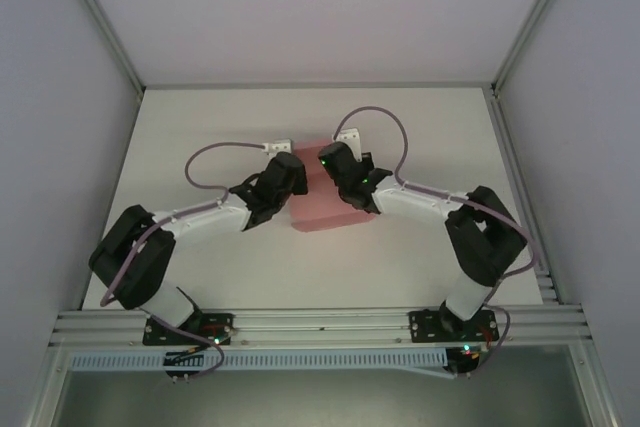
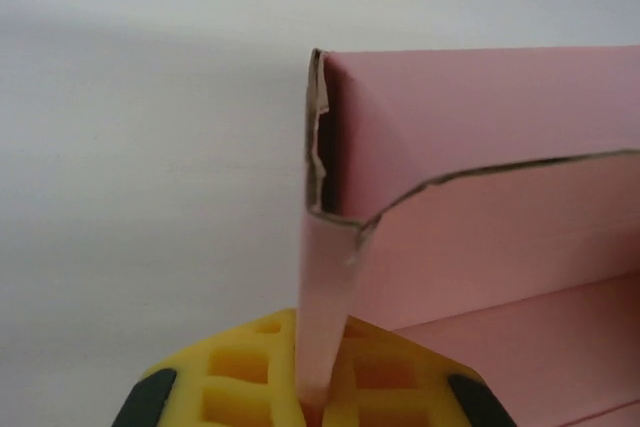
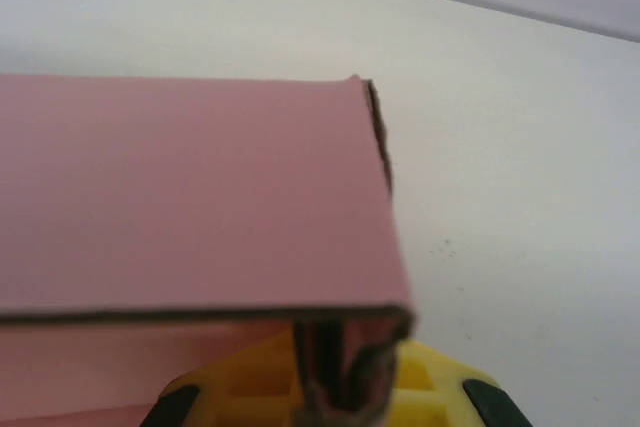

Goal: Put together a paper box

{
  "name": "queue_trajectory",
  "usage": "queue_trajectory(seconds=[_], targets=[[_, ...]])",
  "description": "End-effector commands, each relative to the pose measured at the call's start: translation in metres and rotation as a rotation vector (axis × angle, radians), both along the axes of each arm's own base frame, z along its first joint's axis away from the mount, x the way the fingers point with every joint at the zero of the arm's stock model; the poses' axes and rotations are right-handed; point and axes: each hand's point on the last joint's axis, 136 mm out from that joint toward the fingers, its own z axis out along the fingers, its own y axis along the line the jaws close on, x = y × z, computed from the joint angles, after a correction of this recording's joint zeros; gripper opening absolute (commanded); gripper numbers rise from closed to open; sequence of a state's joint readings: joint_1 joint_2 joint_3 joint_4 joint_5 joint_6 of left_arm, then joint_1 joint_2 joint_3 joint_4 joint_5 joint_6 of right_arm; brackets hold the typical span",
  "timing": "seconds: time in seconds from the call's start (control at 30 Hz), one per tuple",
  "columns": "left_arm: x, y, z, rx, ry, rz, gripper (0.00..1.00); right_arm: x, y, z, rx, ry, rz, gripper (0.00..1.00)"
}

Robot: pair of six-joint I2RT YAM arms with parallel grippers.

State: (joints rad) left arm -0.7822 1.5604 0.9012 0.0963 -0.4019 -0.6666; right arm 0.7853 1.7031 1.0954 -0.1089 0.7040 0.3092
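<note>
White desk (image 1: 430, 137) carries the paper box (image 1: 322, 212) between both pincers. The left pincer (image 2: 315, 397) is clamped on one flap and the right pincer (image 3: 328, 382) on the opposite wall, seemingly bracing it for folding.

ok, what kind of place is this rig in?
Probably an enclosed lab test cell, not a production floor. Plain grey walls surround a white table. The left arm and right arm are bolted to an aluminium profile rail, with a pink paper box between them.
</note>
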Motion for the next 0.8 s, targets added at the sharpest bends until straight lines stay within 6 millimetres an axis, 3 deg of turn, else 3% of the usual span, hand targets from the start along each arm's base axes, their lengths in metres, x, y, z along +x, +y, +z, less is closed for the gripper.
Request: queue_trajectory(seconds=[0.0,0.07,0.1,0.17,0.23,0.27,0.3,0.37,0.4,0.43,0.6,0.77], targets=[[0.005,0.050,-0.010,0.131,0.030,0.215,0.00,-0.003,-0.091,0.011,-0.300,-0.081,-0.331,0.00],[0.006,0.049,-0.011,0.127,0.030,0.210,0.00,-0.001,-0.086,0.009,-0.297,-0.088,-0.294,0.01],[0.007,0.042,-0.010,0.112,0.019,0.169,0.00,0.001,-0.077,0.005,-0.250,-0.084,-0.242,0.09],[0.007,0.027,-0.006,0.078,-0.008,0.079,0.00,0.002,-0.043,-0.005,-0.116,-0.046,-0.037,0.15],[0.008,0.016,0.002,0.059,-0.036,0.009,0.00,-0.004,-0.008,-0.002,0.061,-0.049,0.144,0.27],[0.008,0.012,0.006,0.057,-0.049,-0.015,0.00,-0.010,0.011,0.003,0.129,-0.050,0.260,0.39],[0.008,0.011,0.009,0.063,-0.060,-0.026,0.00,-0.015,0.024,0.011,0.192,-0.064,0.336,0.56],[0.009,0.010,0.014,0.072,-0.079,-0.044,0.00,-0.027,0.043,0.026,0.272,-0.062,0.463,0.78],[0.008,0.009,0.017,0.080,-0.087,-0.056,0.00,-0.034,0.050,0.032,0.299,-0.054,0.510,0.99],[0.009,0.009,0.019,0.082,-0.092,-0.061,0.00,-0.040,0.053,0.038,0.321,-0.047,0.538,1.00],[0.008,0.009,0.030,0.128,-0.108,-0.135,0.00,-0.055,0.039,0.069,0.400,-0.077,0.508,1.00],[0.014,0.016,0.032,0.224,-0.039,-0.308,0.00,-0.064,-0.011,0.093,0.510,-0.163,0.316,1.00]])
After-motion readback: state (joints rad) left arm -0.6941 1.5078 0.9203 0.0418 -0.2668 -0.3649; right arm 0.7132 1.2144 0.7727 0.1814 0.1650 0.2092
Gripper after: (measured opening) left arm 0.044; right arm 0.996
